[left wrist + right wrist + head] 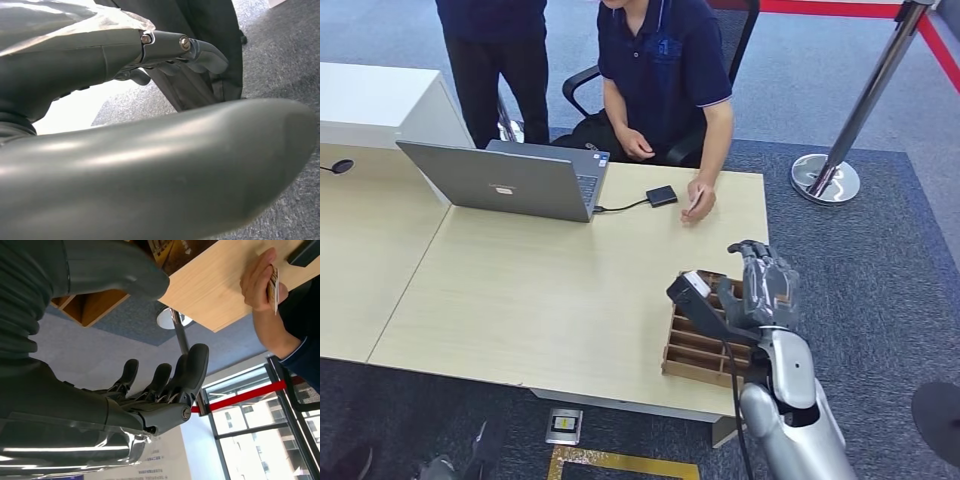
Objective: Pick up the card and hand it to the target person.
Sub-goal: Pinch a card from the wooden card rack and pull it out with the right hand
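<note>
Right hand (765,285): raised above the wooden tray (697,350) at the near right corner of the table (546,290). In the right wrist view the dark fingers (188,370) are spread apart and lightly curved, the thumb (124,270) well apart from them, nothing between them. Released, holding nothing.

Left hand (158,165): seen close in the left wrist view, thumb and a dark finger over grey carpet; grasp state cannot be told.

Card (273,282): held in the seated person's hand (700,200), which rests on the far right part of the table. In the right wrist view the card stands edge-on between that person's fingers. It is well apart from the robot's right hand.

Wooden tray: brown, divided into several long slots, lying at the table's near right edge, partly covered by the right hand and its wrist camera mount.

Laptop (509,175): grey, open, on the far left part of the table, screen back toward the robot. A black cable runs from it to a small black device (661,195) lying flat near the person's hand.

Seated person (663,70): dark blue polo shirt, on a black office chair behind the table.

Second person (497,60): standing behind the laptop, dark clothing.

Barrier post (848,130): chrome, round base on the carpet, beyond the table's right end, with red belt.
</note>
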Motion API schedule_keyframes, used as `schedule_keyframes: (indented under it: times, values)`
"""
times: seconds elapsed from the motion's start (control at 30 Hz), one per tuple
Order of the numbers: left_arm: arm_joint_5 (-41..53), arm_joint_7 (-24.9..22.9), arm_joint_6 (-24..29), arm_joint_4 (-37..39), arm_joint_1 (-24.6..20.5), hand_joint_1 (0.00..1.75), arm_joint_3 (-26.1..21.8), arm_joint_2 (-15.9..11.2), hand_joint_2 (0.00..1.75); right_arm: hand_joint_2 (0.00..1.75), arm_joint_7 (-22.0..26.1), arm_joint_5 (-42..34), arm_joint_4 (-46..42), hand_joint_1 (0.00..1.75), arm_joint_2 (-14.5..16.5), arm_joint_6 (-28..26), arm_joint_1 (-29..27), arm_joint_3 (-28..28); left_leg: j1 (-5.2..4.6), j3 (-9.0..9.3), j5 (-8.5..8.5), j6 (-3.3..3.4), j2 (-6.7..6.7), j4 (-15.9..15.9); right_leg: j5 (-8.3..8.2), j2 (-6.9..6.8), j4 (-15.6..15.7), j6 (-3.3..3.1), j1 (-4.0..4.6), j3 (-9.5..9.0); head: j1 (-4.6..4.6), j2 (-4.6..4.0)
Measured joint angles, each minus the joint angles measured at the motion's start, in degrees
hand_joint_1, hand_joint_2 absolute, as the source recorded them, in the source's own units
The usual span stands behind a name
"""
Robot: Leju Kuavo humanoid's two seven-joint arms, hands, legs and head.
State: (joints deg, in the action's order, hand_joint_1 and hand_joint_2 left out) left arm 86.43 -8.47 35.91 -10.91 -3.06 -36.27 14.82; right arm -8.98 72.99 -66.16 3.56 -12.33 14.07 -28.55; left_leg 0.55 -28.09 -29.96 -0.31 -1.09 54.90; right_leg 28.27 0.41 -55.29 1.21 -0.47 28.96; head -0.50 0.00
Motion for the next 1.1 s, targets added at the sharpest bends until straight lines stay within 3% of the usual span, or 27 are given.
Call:
schedule_keyframes:
  times: [1.1]
  values:
    - [0.12, -0.41, -0.71, 0.07, -0.08, 0.00, 0.12, 0.04, 0.00, 1.75, -1.12, -0.66, 11.34, 0.72, 3.66, 1.46, 4.78, -0.52, 0.00, -0.02, 0.00, 0.00, 0.00, 0.00, 0.00, 0.00, 0.00, 0.00, 0.00, 0.02, 0.00, 0.00]
